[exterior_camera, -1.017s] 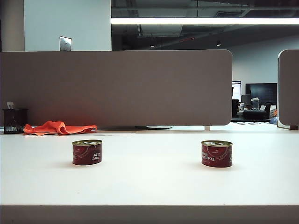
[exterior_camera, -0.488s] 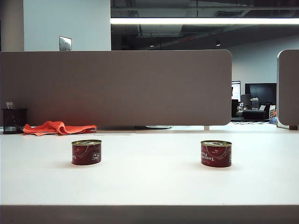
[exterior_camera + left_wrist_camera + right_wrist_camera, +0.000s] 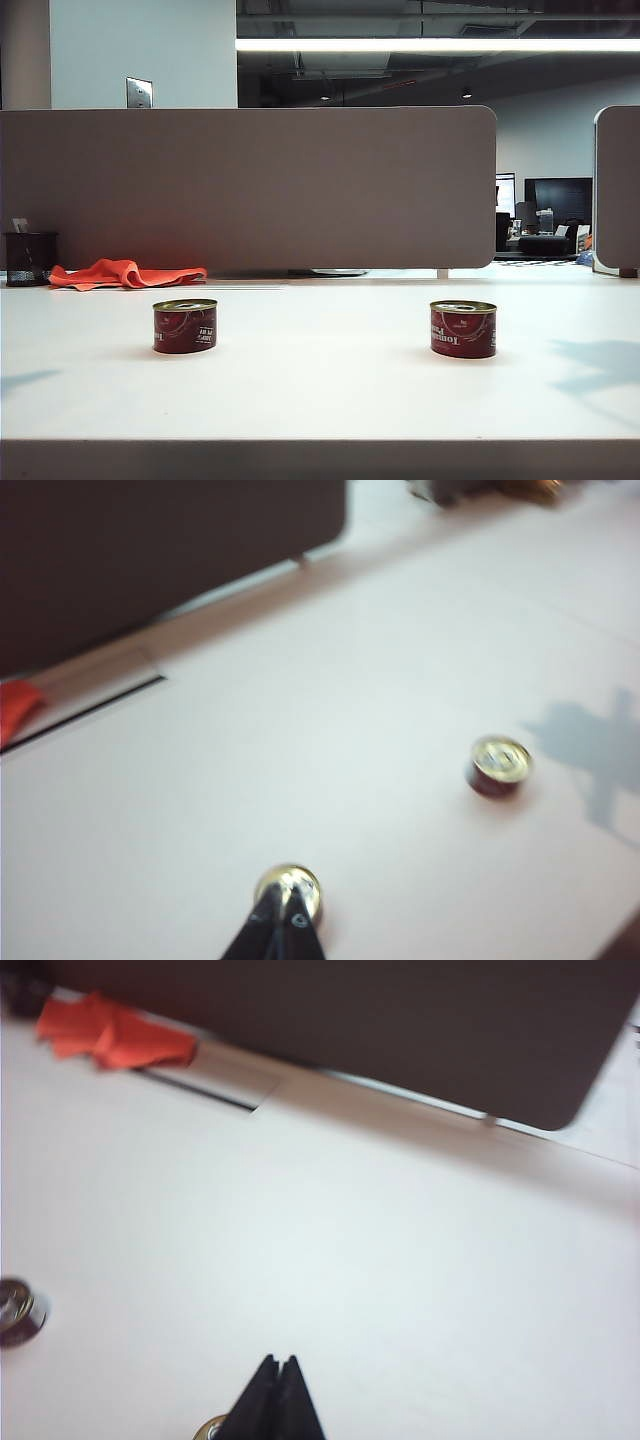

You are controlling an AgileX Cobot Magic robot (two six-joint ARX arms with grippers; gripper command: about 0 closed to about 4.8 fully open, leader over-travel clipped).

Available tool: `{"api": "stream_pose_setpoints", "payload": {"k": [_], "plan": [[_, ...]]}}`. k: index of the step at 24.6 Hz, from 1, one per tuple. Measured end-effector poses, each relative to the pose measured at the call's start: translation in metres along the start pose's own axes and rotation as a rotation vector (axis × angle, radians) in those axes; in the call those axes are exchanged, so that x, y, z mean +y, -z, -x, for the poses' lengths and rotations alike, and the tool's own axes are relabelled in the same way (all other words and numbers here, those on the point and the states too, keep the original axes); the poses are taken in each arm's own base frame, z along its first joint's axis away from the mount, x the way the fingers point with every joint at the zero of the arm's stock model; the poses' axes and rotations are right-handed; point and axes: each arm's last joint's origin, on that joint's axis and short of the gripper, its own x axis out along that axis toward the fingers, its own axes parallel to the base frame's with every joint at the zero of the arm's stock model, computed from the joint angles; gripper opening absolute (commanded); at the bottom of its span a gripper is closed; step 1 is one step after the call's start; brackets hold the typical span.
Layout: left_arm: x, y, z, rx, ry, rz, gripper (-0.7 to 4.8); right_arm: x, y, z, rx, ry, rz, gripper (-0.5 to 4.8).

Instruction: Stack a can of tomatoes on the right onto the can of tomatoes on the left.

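Sitting upright on the white table (image 3: 320,400), the right can (image 3: 463,329) has not been lifted; it stands well apart from the left can (image 3: 185,325), both lids up and nothing on either. So no part of the stack is made: the grasp, the carry across and the set-down all remain.

Neither arm shows in the exterior view; only faint shadows fall at the table's left and right edges. The right gripper (image 3: 277,1385) has its fingers pressed together, empty, hanging above the table with a can rim just visible beside its tips, probably the right can. The left gripper (image 3: 284,918) is likewise closed and empty, above the left can. Judging from this, the right jaws must part before any grasp.

Behind stand the grey partition (image 3: 250,190), an orange cloth (image 3: 125,273) and a dark pen cup (image 3: 30,258).
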Motion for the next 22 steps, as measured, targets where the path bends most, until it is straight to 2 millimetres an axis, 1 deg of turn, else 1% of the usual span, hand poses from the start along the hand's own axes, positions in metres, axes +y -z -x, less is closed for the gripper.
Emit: {"api": "stream_pose_setpoints", "payload": {"k": [1, 3, 5, 6, 7, 8, 9, 10, 13, 16, 19, 22], "plan": [[-0.004, 0.004, -0.007, 0.060, 0.021, -0.044, -0.05, 0.009, 0.000, -0.008, 0.025, -0.007, 0.051, -0.02], [-0.005, 0.009, -0.014, 0.131, 0.008, -0.071, -0.05, 0.015, 0.001, -0.015, 0.045, -0.005, 0.082, -0.02], [-0.005, 0.011, -0.016, 0.158, -0.015, -0.083, -0.05, 0.021, 0.002, -0.024, 0.072, 0.000, 0.100, 0.00], [-0.005, 0.010, -0.014, 0.150, -0.022, -0.085, -0.05, 0.022, 0.004, -0.029, 0.091, 0.006, 0.103, 0.35], [-0.005, 0.008, -0.012, 0.137, -0.042, -0.090, -0.05, 0.022, 0.006, -0.034, 0.114, 0.008, 0.100, 1.12], [-0.004, 0.006, -0.011, 0.133, -0.064, -0.092, -0.05, 0.023, 0.007, -0.037, 0.126, 0.010, 0.088, 2.62], [-0.003, 0.004, -0.011, 0.134, -0.088, -0.093, -0.05, 0.023, 0.007, -0.037, 0.128, 0.011, 0.069, 3.88], [-0.003, 0.003, -0.010, 0.136, -0.093, -0.093, -0.05, 0.023, 0.007, -0.038, 0.128, 0.011, 0.054, 4.79], [-0.002, -0.009, -0.001, 0.101, -0.105, -0.049, -0.05, 0.024, 0.010, -0.046, 0.155, -0.001, 0.011, 4.79], [-0.001, -0.016, 0.002, 0.077, -0.111, 0.016, -0.05, 0.026, 0.015, -0.055, 0.210, -0.025, -0.026, 4.79], [0.000, -0.021, 0.004, 0.061, -0.114, 0.046, -0.05, 0.029, 0.023, -0.070, 0.296, -0.040, -0.056, 4.79], [0.000, -0.023, 0.006, 0.050, -0.108, 0.054, -0.05, 0.032, 0.034, -0.090, 0.394, -0.042, -0.063, 4.79]]}}
